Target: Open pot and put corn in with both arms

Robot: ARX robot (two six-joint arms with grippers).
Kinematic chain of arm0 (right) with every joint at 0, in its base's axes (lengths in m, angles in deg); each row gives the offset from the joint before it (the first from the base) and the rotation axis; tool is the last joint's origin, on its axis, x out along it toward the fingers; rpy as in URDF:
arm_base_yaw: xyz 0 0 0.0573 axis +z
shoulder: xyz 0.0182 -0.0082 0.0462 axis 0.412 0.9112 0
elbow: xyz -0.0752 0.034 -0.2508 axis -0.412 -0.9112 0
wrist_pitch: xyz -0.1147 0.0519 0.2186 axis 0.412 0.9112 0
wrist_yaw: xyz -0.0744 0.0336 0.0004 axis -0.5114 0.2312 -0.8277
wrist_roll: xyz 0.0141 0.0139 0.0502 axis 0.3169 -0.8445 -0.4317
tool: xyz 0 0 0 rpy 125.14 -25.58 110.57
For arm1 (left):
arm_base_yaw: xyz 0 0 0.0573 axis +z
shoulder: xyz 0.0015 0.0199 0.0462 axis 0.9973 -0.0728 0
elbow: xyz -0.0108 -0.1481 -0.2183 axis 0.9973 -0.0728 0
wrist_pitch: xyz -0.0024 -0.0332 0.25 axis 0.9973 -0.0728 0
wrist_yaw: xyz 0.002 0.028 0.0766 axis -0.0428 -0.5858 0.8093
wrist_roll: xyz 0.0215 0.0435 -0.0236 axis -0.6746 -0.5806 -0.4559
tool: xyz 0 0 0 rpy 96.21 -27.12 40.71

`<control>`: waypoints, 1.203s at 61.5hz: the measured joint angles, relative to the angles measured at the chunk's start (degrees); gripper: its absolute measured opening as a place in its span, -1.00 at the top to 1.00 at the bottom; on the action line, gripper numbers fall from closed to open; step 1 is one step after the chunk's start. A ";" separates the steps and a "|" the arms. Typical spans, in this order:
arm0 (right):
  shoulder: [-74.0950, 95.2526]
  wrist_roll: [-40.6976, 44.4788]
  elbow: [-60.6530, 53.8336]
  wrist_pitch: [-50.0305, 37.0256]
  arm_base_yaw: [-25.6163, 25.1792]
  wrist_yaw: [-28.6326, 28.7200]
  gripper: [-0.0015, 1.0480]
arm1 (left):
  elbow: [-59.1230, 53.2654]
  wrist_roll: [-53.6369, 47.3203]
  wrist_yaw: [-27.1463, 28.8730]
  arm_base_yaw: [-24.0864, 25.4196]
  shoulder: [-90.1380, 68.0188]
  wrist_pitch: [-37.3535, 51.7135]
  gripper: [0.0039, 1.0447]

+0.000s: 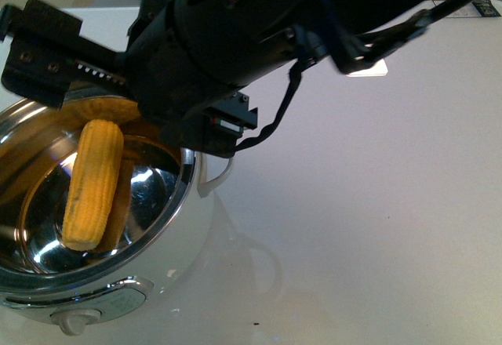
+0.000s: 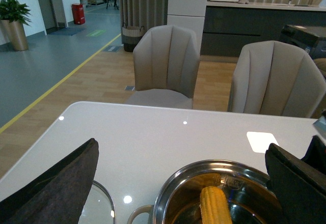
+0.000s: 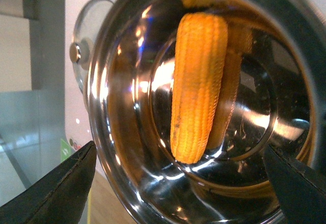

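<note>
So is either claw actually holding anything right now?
No. The corn lies loose inside the pot, and both wrist views show each claw's fingers spread wide with nothing between them.

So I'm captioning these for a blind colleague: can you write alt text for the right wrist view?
A yellow corn cob lies inside an open pot with a shiny steel bowl, seen from directly above. Two black fingers of the right gripper stand wide apart at the frame's edges, holding nothing; a glass lid lies beside the pot.
</note>
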 joint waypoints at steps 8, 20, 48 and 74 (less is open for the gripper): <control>-6.40 -2.16 -5.31 -4.59 -4.87 -0.28 -0.83 | 0.00 0.00 0.00 0.00 0.00 0.00 -0.87; -17.49 -1.68 -14.10 -6.95 -13.97 -0.81 -0.83 | 0.00 -0.02 0.00 0.00 0.00 0.00 -0.87; -46.47 16.44 -32.52 3.87 -33.05 -5.53 -0.83 | 0.00 -0.02 0.00 0.00 0.00 0.00 -0.87; -55.32 44.44 -53.90 -38.16 -34.93 -22.10 0.48 | 0.00 0.00 0.00 0.00 0.00 0.00 -0.87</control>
